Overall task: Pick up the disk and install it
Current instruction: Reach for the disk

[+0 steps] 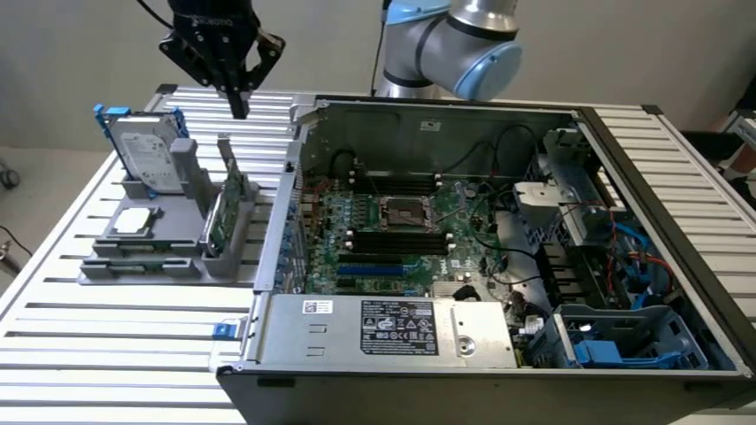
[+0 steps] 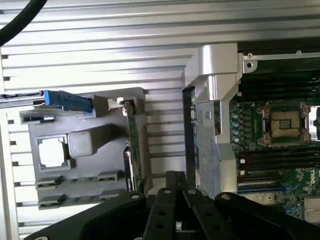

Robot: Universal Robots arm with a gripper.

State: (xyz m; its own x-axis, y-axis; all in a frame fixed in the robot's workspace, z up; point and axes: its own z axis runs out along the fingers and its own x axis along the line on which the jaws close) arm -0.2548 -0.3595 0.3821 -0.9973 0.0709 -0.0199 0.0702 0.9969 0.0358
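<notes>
Gripper (image 1: 240, 106), at the upper left of the exterior frame, hung with its fingers closed on nothing. Below it and toward the left edge, the disk (image 1: 145, 150) stood on edge in the grey holder (image 1: 177, 258), beside the open computer case (image 1: 296, 133). The disk was judged rigid, fairly heavy, smooth-faced and sensitive to shock. It looked best pinched across its thin upper edge at the blue carrier.

Silver arm (image 1: 479, 13), pale-blue joint caps (image 1: 490, 71) — black fingers (image 1: 240, 93)
</notes>
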